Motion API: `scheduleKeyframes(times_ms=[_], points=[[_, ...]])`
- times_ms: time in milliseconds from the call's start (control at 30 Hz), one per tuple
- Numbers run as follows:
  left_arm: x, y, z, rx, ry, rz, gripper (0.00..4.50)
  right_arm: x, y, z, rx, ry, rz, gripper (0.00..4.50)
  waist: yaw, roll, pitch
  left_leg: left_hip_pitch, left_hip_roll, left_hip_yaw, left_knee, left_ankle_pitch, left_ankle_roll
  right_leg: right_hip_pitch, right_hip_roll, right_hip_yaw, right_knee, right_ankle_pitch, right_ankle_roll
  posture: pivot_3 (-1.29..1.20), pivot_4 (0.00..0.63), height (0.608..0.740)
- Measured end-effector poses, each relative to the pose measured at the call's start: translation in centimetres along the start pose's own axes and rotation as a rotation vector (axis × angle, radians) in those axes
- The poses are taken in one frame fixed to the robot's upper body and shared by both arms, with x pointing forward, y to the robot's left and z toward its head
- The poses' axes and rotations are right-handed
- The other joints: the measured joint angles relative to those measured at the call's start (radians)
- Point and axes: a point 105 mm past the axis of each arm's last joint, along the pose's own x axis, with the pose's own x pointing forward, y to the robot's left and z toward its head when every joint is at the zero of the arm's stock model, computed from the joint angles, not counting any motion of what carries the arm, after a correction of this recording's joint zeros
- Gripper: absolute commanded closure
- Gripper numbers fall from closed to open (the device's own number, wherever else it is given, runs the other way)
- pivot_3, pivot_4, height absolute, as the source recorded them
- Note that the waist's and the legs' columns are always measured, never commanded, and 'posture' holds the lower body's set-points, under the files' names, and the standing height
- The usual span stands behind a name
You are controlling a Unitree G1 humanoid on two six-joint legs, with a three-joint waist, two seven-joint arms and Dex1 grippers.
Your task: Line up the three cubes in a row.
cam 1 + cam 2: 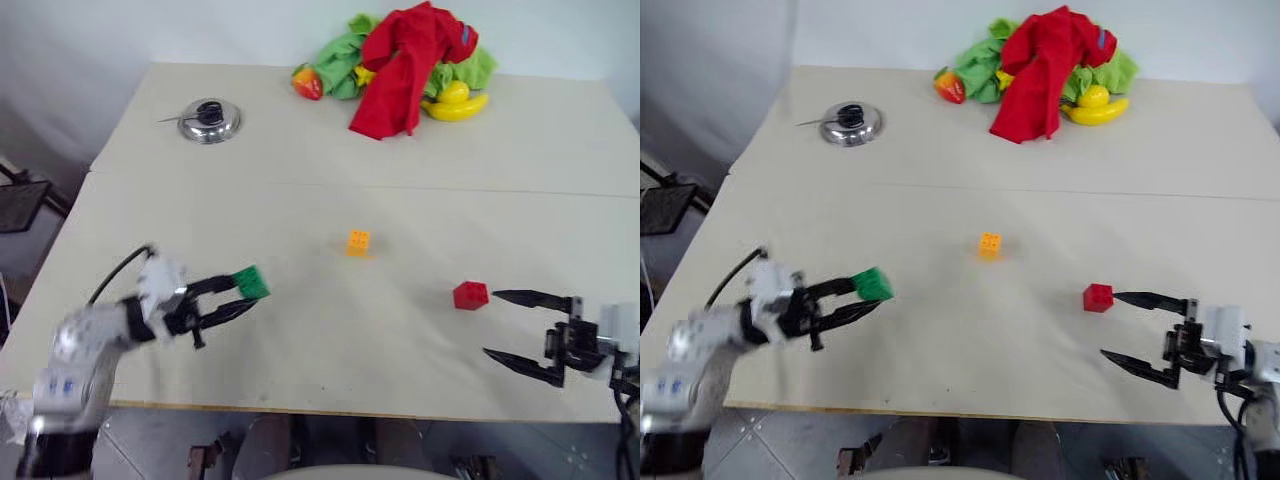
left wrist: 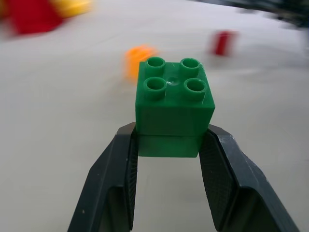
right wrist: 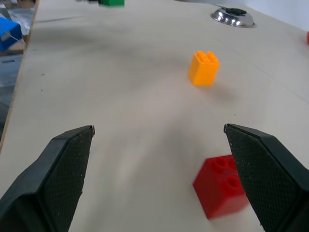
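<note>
Pinching the green cube [image 2: 174,104] between both black fingers [image 2: 113,183], left claw [image 1: 235,295] closed on its lower half, studs facing up, four round studs clear in the left wrist view. Carried near the tabletop's [image 1: 300,210] front-left corner, a little in from the front edge; lifted off the surface.

Spread wide, right claw [image 1: 520,325] near the front-right corner, holding nothing, fingers pointing toward the middle of the tabletop. Red cube [image 1: 470,295] just beside the tip of the farther finger [image 1: 525,297], contact not certain; seen in the right wrist view tilted, lying close to one finger pad rather than centred between the two.

Orange cube [image 1: 358,242] alone around the middle of the tabletop, studs up, well apart from both claws, between the green and red cubes but farther from the front edge than either. Not in a straight row as they stand: orange set back, green and red nearer the front.

Along the far edge: heap of red and green cloths [image 1: 410,60] with yellow toy fruit [image 1: 455,100] at its right side and a red-orange toy fruit [image 1: 307,82] at its left. Shiny metal lid [image 1: 208,120] with a dark knob toward the far-left corner.
</note>
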Motion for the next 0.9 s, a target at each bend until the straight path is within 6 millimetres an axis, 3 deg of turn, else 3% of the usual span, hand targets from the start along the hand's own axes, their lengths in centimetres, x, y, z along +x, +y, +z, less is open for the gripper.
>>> scheduleKeyframes(times_ms=[133,267,467,633,900], points=[[5.0,0.8,1.1,0.025,-0.027,-0.215,3.04,-0.6,0.3,0.2,0.008,0.027,-0.043,0.00,-0.005,0.000,0.000,-0.001,-0.002,0.001,-0.002,0.000,0.000,-0.001,0.001,0.000,-0.002,0.000,0.001,0.00,0.150,0.740],[11.1,-0.1,0.5,0.003,-0.032,-0.330,3.04,-0.1,1.6,1.0,0.006,0.023,-0.074,0.00,-0.002,-0.001,0.000,-0.002,-0.006,0.001,-0.002,0.000,0.000,-0.001,0.003,-0.001,-0.004,0.000,0.001,0.00,0.150,0.740],[16.0,-0.6,-1.7,-0.031,0.032,-0.302,3.04,0.1,2.3,1.8,0.016,0.026,-0.136,0.00,-0.001,-0.003,0.001,-0.002,-0.005,0.001,-0.001,0.002,0.002,0.000,0.002,0.001,-0.005,0.002,0.004,0.00,0.150,0.740],[18.0,0.0,-2.3,-0.002,0.065,-0.278,3.04,-0.4,2.7,1.9,0.027,0.036,-0.197,0.00,0.002,-0.004,0.002,-0.002,-0.003,0.000,-0.001,0.003,0.003,0.000,0.001,0.001,-0.005,0.003,0.005,0.00,0.150,0.740],[18.4,0.8,-3.8,0.013,0.125,-0.262,3.04,-1.1,3.3,1.4,0.069,0.033,-0.289,0.00,0.000,-0.004,0.002,-0.003,-0.003,0.000,-0.001,0.003,0.003,-0.001,0.000,0.001,-0.005,0.003,0.005,0.00,0.150,0.740]])
